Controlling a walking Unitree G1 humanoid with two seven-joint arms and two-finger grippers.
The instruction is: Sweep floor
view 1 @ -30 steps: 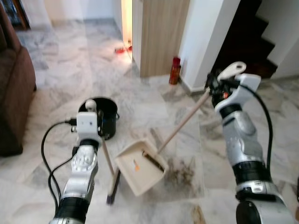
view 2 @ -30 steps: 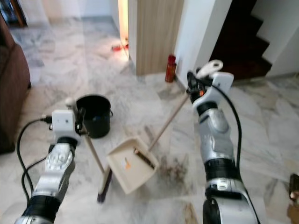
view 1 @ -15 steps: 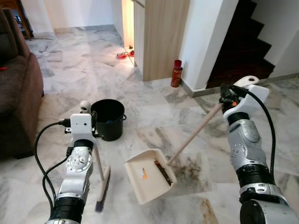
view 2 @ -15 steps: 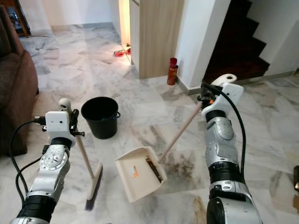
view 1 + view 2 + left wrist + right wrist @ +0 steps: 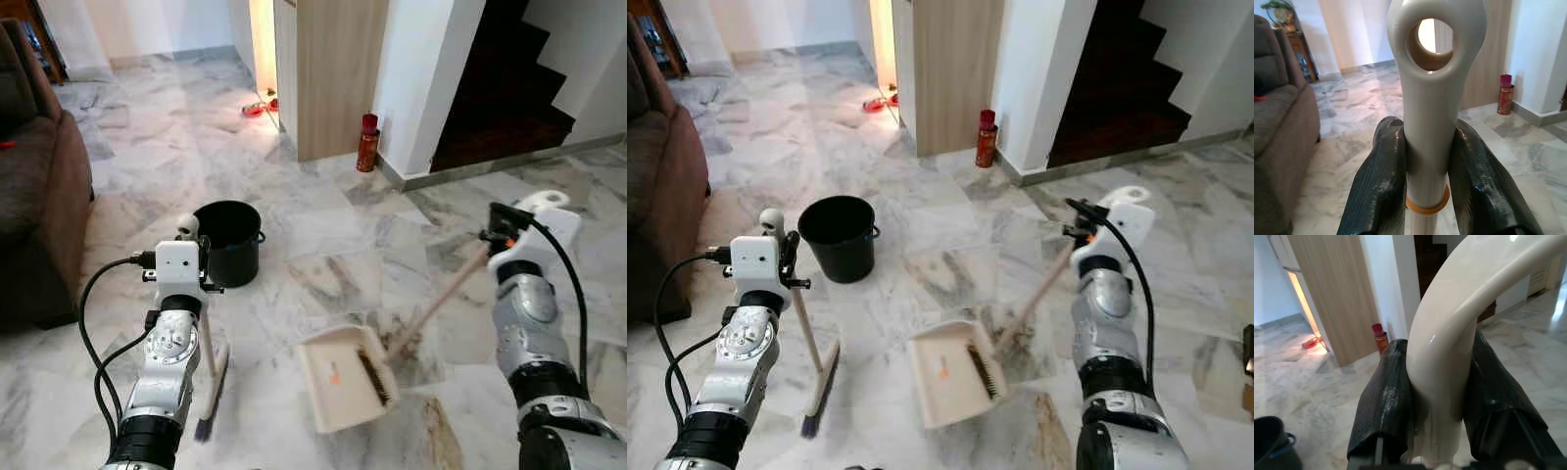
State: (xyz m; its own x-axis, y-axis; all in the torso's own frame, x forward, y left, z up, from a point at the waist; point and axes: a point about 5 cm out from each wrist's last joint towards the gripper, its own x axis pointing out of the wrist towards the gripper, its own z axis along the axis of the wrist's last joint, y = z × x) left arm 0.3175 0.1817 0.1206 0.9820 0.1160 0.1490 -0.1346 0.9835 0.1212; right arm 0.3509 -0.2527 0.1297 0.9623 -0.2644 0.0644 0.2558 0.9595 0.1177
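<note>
**Broom and dustpan both gripped over the marble floor**

Broom [image 5: 209, 367] is standing nearly upright on the marble floor [image 5: 323, 245], its dark bristle head resting on the tiles at about 7 o'clock in the left eye view. The left gripper [image 5: 1429, 183] is clamping the top of the broom's pale handle, one black finger [image 5: 1378, 181] pressing on each side just below the handle's hanging hole, so the broom head is lying straight below the gripper, down along the stick.

Toward 5 o'clock from the middle of that view, the cream dustpan [image 5: 345, 378] is sitting flat on the floor with a small orange bit and a dark comb strip inside it. Its long wooden handle [image 5: 441, 299] is slanting up toward 3 o'clock, where the right gripper [image 5: 1437, 401] is squeezing the curved cream grip at its upper end between both fingers. The pan itself is lying well below and to the left of that gripper, at the far end of the handle. A brownish dirty patch [image 5: 416, 357] is showing on the tiles just beside the pan.

Farther out, a black bucket [image 5: 228, 242] is standing near the broom, toward 9 o'clock from centre. A red can [image 5: 367, 143] is standing at 1 o'clock by the white wall and wooden door [image 5: 338, 73], dark stairs [image 5: 509, 88] are rising at 1 o'clock, and a brown sofa [image 5: 34, 196] is sitting at 9 o'clock.
</note>
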